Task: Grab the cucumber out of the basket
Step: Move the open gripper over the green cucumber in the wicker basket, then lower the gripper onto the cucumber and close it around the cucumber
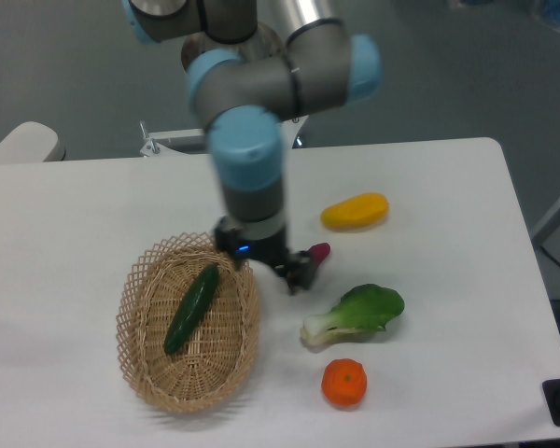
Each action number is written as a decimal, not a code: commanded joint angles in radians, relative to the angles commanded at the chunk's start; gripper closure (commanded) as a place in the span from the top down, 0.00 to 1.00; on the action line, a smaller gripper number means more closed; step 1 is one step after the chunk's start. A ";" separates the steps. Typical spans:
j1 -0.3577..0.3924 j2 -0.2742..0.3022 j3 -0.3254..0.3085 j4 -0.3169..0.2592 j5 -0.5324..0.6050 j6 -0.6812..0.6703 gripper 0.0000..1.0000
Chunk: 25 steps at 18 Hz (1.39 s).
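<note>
The dark green cucumber (192,308) lies lengthwise in the tan wicker basket (136,285) at the front left of the table. My gripper (263,268) hangs just past the basket's right rim, up and to the right of the cucumber. It is open, its fingers spread wide with nothing between them. One finger (228,248) is over the basket's upper right rim; the other is by the purple sweet potato. The gripper is apart from the cucumber and somewhat blurred.
A purple sweet potato (318,250) is mostly hidden behind the gripper. A yellow mango (355,211) lies to the right. A bok choy (357,312) and an orange (343,383) sit at the front right. The arm's base stands at the table's back.
</note>
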 joint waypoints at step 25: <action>-0.075 -0.132 -0.077 0.190 0.012 0.007 0.41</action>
